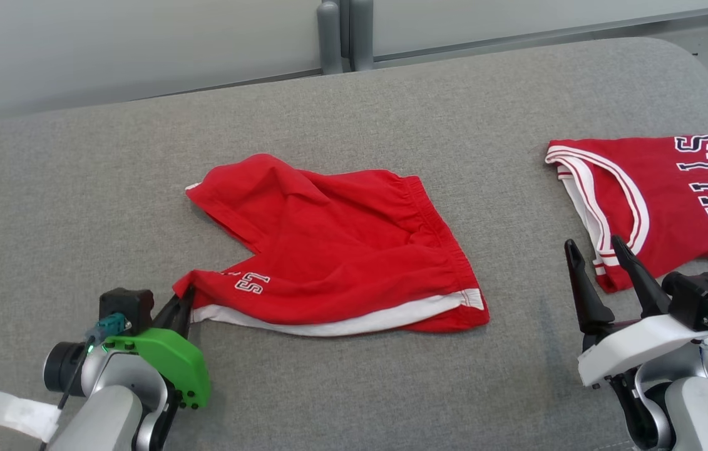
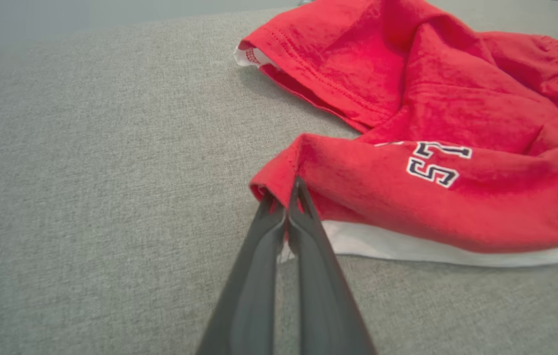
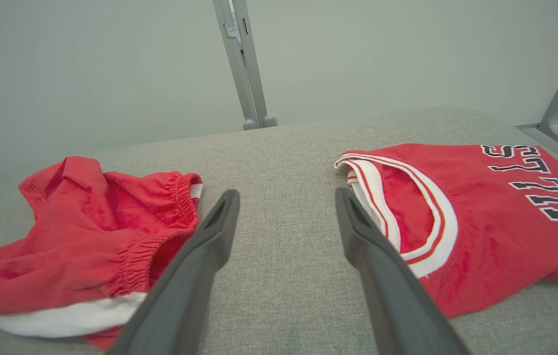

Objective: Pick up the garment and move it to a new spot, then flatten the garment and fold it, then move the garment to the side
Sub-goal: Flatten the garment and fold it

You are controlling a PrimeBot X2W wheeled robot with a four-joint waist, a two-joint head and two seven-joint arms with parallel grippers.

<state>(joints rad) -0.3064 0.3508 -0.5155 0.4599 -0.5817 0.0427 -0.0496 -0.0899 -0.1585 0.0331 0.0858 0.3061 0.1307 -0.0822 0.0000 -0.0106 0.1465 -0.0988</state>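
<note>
So, stage: early; my read is the pick-up, or a first tug toward flattening
shorts: red with white trim, mid grey surface, rumpled, far leg folded over on itself, waistband toward the right
left pincer: clamped tight on the near leg's hem corner, cloth pinched between the tips, rest of the shorts lying on the surface
right pincer: jaws wide, holding nothing, over bare surface between shorts and jersey
jersey: red, lies flat at far right, apart from the shorts, not touched
done: one corner grip; whether the move to a new spot is made, cannot tell
to do: flatten, fold, shift aside; none of it showing
next, likely: left pincer opens and lets go of the near leg's hem
</note>
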